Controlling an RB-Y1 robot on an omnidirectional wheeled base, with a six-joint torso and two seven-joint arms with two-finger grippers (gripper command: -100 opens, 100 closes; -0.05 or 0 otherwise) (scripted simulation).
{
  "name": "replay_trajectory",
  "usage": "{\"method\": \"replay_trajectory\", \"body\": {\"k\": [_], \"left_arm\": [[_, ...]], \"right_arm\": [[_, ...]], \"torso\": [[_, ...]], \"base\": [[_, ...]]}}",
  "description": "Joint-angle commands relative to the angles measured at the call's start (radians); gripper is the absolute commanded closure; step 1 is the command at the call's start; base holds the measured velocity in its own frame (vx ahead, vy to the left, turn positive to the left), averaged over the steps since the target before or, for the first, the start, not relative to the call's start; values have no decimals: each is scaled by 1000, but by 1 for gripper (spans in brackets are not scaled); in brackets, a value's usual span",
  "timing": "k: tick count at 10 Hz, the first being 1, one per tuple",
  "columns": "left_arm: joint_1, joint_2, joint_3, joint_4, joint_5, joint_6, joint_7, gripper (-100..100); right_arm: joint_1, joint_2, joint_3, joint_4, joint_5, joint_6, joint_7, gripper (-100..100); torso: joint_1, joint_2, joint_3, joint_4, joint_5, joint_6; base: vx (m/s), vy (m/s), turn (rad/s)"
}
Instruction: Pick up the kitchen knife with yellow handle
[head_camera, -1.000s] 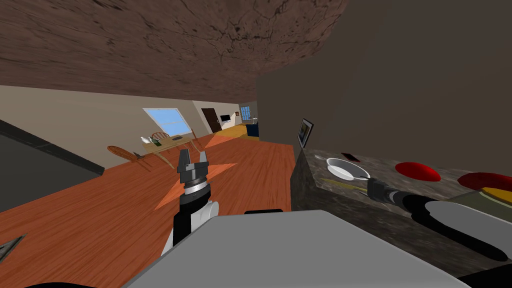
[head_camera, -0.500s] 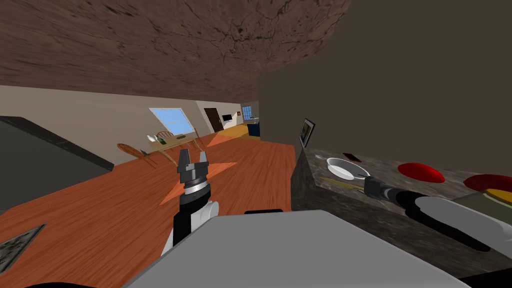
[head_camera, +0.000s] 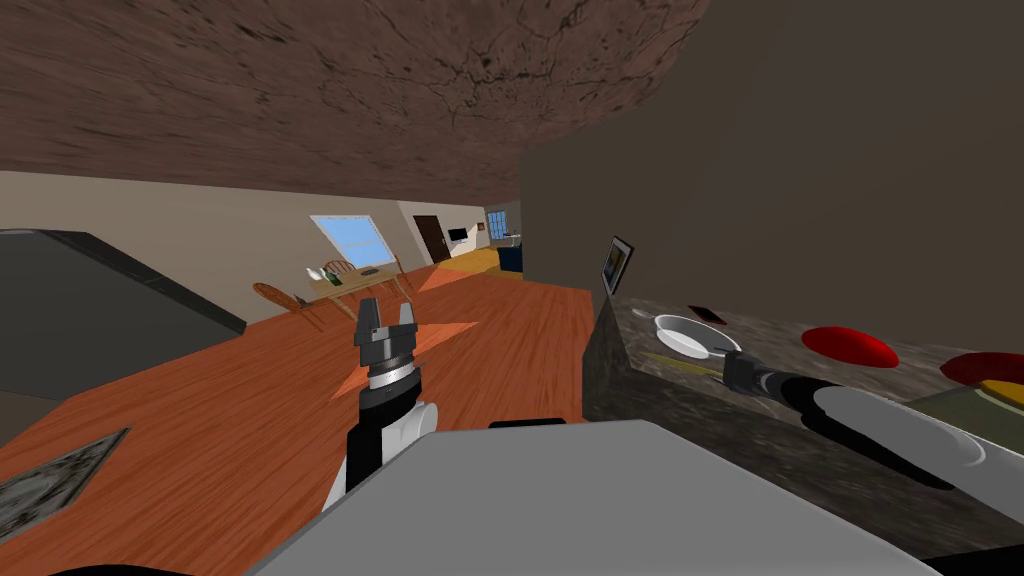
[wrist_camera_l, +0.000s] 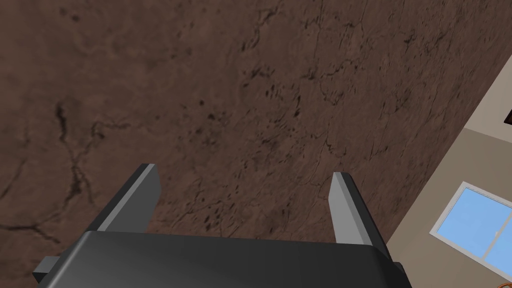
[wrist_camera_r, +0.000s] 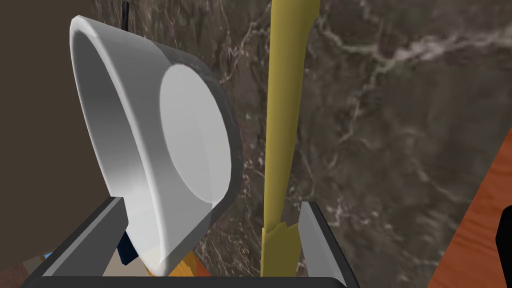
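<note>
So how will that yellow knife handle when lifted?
Probably stiff: the knife looks straight and slim. Lying flat on the counter, it may slide rather than roll. Long and thin, it could pivot if gripped off-centre, nudging the bowl beside it.

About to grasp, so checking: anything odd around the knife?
Nothing spilled or broken. But the white bowl sits beside the yellow knife on the counter, partly between the fingers of the open right gripper, while the knife lies off-centre near one finger.

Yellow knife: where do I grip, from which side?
Probably the near end of the long yellow knife, across its width, from above: it lies flat on the dark marbled counter between the open fingers of the right tool. The white bowl crowds one side.
</note>
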Motion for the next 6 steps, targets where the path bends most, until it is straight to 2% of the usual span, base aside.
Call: {"method": "replay_trajectory", "body": {"k": [1,2,3,4,6], "left_arm": [[0,0,0,0,0,0,0,0],[0,0,0,0,0,0,0,0],[0,0,0,0,0,0,0,0],[0,0,0,0,0,0,0,0],[0,0,0,0,0,0,0,0]], "right_arm": [[-6,4,-2,3,50,-4,-27,-100],[-6,4,-2,3,67,-4,-27,-100],[-54,28,-16,27,104,-34,-76,-100],[-54,28,-16,27,134,-34,-99,-100],[-54,28,-16,27,180,-34,-105,-100]], "torso": [[0,0,0,0,0,0],[0,-1,0,0,0,0],[0,-3,-2,-1,0,0],[1,-2,-1,0,0,-1],[0,-1,-1,0,0,0]], "base": [[-38,-7,4],[-5,-2,-14],[-50,5,84],[-67,-3,76],[-21,-8,0]]}}
